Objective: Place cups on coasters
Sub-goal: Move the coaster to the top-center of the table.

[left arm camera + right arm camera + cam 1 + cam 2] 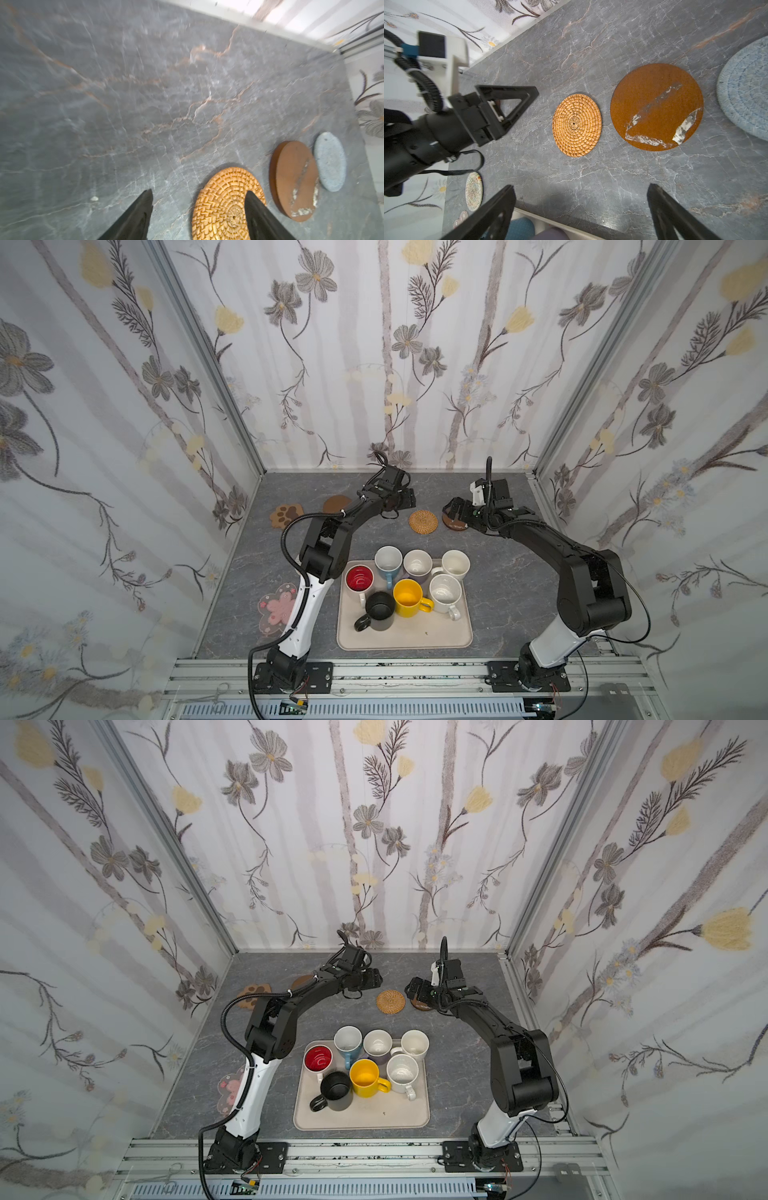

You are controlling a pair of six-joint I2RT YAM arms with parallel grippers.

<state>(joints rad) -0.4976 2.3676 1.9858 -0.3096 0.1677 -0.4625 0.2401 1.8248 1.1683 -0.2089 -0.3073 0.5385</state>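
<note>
Looks barely begun, with no cup on any coaster; finds all seven crowded on the tray (403, 637): yellow cup (409, 597), black cup (380, 610), red-lined cup (359, 577), light blue cup (387, 560), lavender cup (417, 563), cream cup (456, 564), second cream cup (445, 593); leaves every mat bare: paw coaster (286, 515) at ten o'clock from the tray, wooden disc (336, 503) at eleven, rattan coaster (423, 522) at twelve, glossy brown disc (656, 107) at one, grey knitted coaster (745, 89) just beside it, pink blossom coaster (276, 608) at nine; shows the whitish woven coaster (474, 191) only from the right wrist; hangs the left gripper (199, 192) near the rattan coaster, fingers spread, pinching nothing; hangs the right gripper (581, 185) near the glossy brown disc, spread wide, likewise empty; needs, by this reckoning, seven placements yet.
</note>
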